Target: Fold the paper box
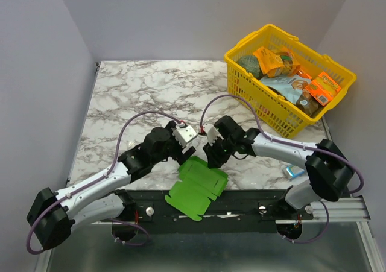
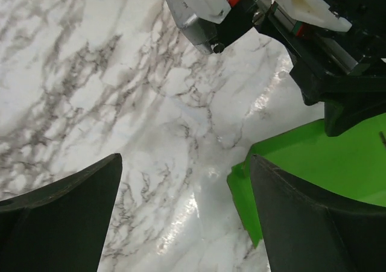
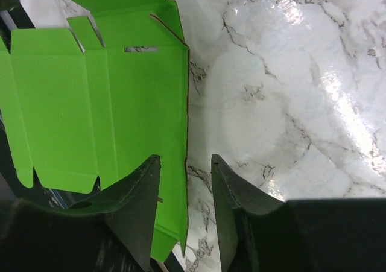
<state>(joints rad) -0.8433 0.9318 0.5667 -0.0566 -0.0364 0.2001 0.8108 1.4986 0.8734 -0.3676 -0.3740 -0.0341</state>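
The paper box [image 1: 196, 190] is a flat bright green creased cut-out with flaps, lying at the table's near edge and partly over the dark base rail. My left gripper [image 1: 190, 153] hovers at its upper left corner. In the left wrist view this gripper [image 2: 186, 157] stands wide open over bare marble, with the paper box [image 2: 344, 157] beside and behind its right finger [image 2: 313, 224]. My right gripper [image 1: 212, 158] is over the card's upper right edge. Its jaws [image 3: 184, 158] are apart, and the long edge of the paper box [image 3: 120, 103] runs between them unpinched.
A yellow plastic basket [image 1: 265, 106] full of packaged goods stands at the back right of the marble table [image 1: 139, 91]. A small blue-and-white pack [image 1: 295, 171] lies near the right arm's base. Grey walls close in on both sides. The two wrists are close together.
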